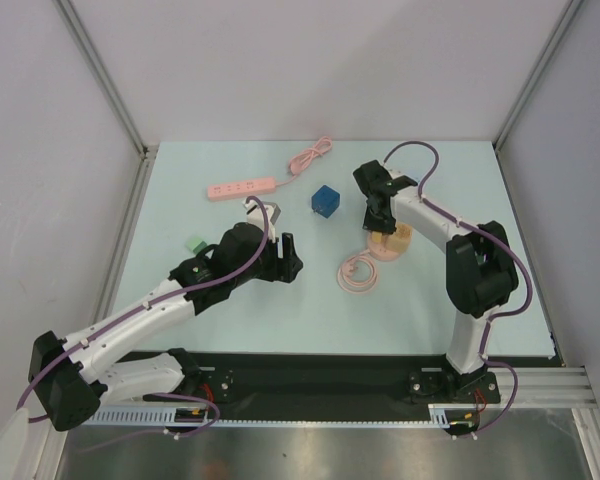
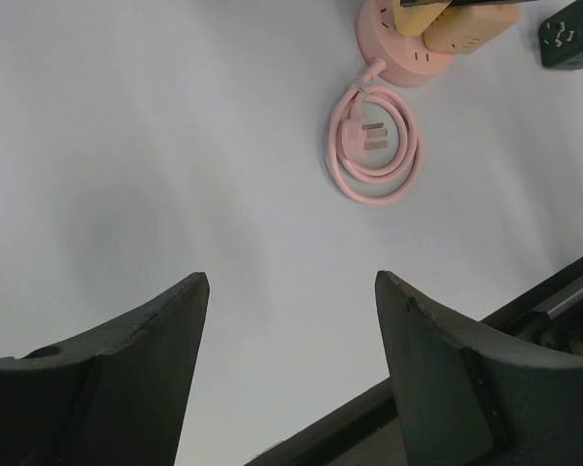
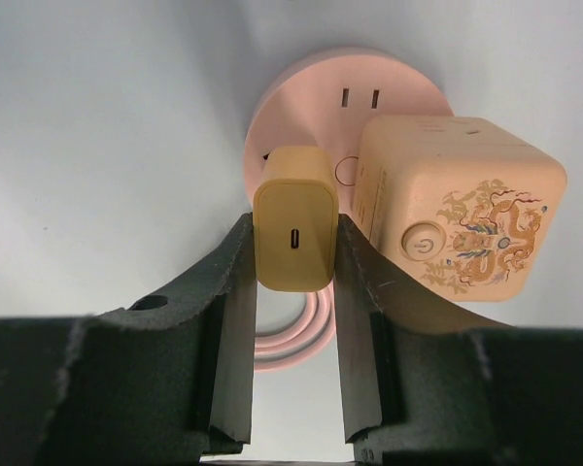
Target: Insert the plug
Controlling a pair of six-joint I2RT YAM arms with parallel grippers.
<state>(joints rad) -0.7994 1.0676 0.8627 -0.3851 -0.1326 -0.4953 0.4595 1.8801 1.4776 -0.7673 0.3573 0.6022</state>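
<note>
A round pink socket base lies on the table, with a peach cube adapter standing in it. My right gripper is shut on a yellow USB-C charger plug, held over the base's left side beside the cube. In the top view the right gripper sits over the base. The base's pink cable coil lies to its left; it also shows in the left wrist view. My left gripper is open and empty, left of the coil; its fingertips hover over bare table.
A pink power strip with its cable lies at the back. A blue cube stands mid-back. A green block lies at the left and a grey plug near the left arm. The table's near edge is a black rail.
</note>
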